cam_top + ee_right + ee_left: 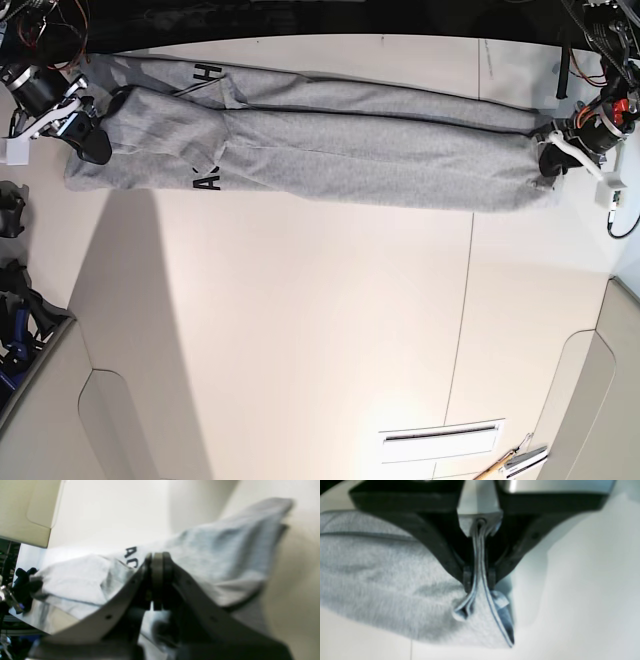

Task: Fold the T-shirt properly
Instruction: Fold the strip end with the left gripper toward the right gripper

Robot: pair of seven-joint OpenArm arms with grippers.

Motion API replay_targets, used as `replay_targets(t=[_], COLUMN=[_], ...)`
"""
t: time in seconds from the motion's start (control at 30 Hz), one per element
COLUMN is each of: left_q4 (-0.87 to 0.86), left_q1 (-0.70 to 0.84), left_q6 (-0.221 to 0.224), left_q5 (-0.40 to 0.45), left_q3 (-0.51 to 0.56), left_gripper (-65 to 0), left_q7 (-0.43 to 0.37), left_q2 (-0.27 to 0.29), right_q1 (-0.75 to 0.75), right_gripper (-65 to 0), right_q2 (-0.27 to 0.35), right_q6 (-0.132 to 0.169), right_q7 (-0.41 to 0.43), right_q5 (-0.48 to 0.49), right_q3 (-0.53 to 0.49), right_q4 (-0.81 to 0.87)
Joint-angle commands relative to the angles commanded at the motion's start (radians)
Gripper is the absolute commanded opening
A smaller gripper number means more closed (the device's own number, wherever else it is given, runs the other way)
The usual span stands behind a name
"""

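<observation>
The heather-grey T-shirt (330, 145) is pulled into a long folded band across the far side of the table, with black letters (205, 180) showing near its left end. My left gripper (550, 160) is at the band's right end. In the left wrist view it (478, 580) is shut on several layered hem edges of the T-shirt (382, 580). My right gripper (95, 140) is at the band's left end. In the right wrist view it (157, 562) is shut on nothing, above the T-shirt (220, 555) beside the black lettering (131, 556).
The white table (300, 330) has a seam line down its right half. A slotted white plate (440, 440) and a pen-like tool (510, 462) lie near the front right. Cables and hardware (30, 20) crowd the back corners, and dark objects (15, 300) sit off the left edge.
</observation>
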Motion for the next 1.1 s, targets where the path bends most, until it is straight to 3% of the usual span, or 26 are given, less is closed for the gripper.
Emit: replay_targets(t=[0.17, 0.37, 0.53, 0.63, 0.7, 0.83, 0.97, 1.1], left_q4=[0.000, 0.006, 0.156, 0.305, 0.378, 0.420, 0.420, 0.413], left_q1=[-0.065, -0.068, -0.034, 0.015, 0.034, 0.028, -0.001, -0.022], left_q6=[0.000, 0.006, 0.006, 0.008, 0.070, 0.150, 0.156, 0.156], left_q5=[0.060, 0.060, -0.010, -0.008, 0.002, 0.132, 0.186, 0.219], left_q3=[0.000, 0.000, 0.027, 0.142, 0.258, 0.489, 0.653, 0.730], left_gripper=[-65.0, -65.0, -65.0, -65.0, -65.0, -65.0, -65.0, -65.0], left_q7=[-0.014, -0.013, 0.047, 0.047, 0.047, 0.032, 0.023, 0.001], left_q2=[-0.056, -0.123, -0.123, -0.123, -0.123, -0.106, -0.043, 0.038], right_q1=[0.000, 0.003, 0.003, 0.007, 0.011, 0.011, 0.019, 0.021], right_gripper=[-65.0, -65.0, -65.0, -65.0, -65.0, -65.0, -65.0, -65.0], right_q2=[0.000, 0.000, 0.000, 0.000, 0.000, 0.000, 0.000, 0.000], right_q6=[0.000, 0.000, 0.000, 0.000, 0.000, 0.000, 0.000, 0.000], right_q7=[-0.001, 0.000, 0.001, 0.001, 0.002, 0.002, 0.003, 0.005], right_q5=[0.000, 0.000, -0.003, -0.003, -0.003, -0.006, -0.015, -0.023], right_q3=[0.001, 0.001, 0.001, 0.001, 0.001, 0.001, 0.001, 0.005], right_q4=[0.000, 0.001, 0.001, 0.001, 0.001, 0.001, 0.001, 0.001])
